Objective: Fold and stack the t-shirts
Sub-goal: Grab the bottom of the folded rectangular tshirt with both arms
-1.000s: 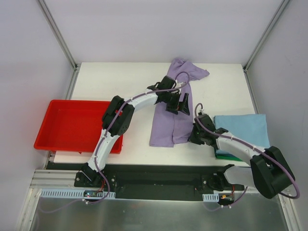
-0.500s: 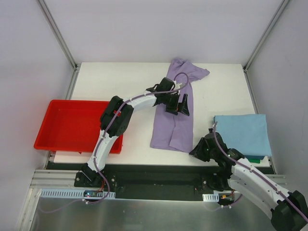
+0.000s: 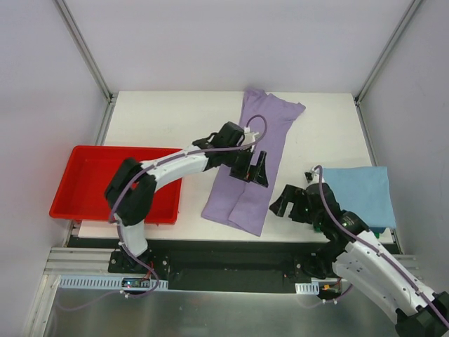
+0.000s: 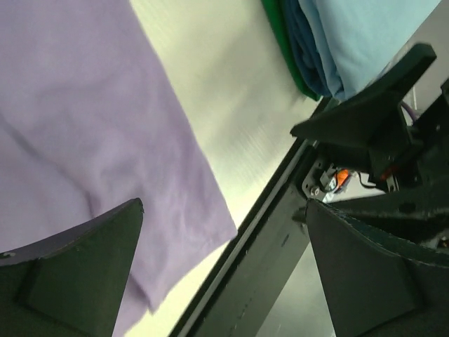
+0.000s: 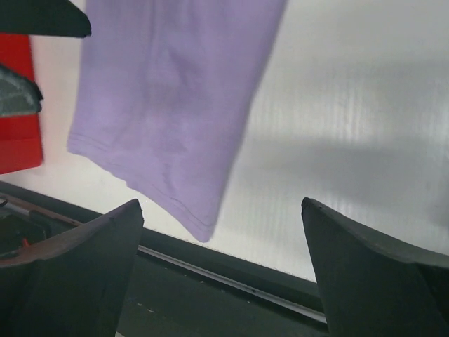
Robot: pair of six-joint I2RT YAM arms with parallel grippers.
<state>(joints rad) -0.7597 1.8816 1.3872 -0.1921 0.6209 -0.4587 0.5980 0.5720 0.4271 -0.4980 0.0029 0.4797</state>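
Note:
The lavender t-shirt (image 3: 256, 158) lies as a long folded strip on the white table (image 3: 161, 119), running from the far edge to the near edge; its near corner (image 5: 200, 214) shows in the right wrist view. My left gripper (image 3: 254, 174) hangs open well above the strip's middle, holding nothing; the left wrist view has it (image 4: 223, 203) over the shirt's hem corner. To the right of the strip's near end my right gripper (image 3: 289, 205) is open and empty (image 5: 221, 203). The folded light blue t-shirt (image 3: 354, 193) lies at the right on the dark green one (image 4: 284, 49).
A red tray (image 3: 98, 182) sits at the table's left near edge, partly under the left arm. The black base rail (image 3: 231, 256) runs along the near edge. Grey walls and metal frame posts enclose the table.
My right gripper opened, let go of the lavender shirt's near end and rose. The shirt now lies straighter, its near end further left. The left gripper shifted slightly nearer.

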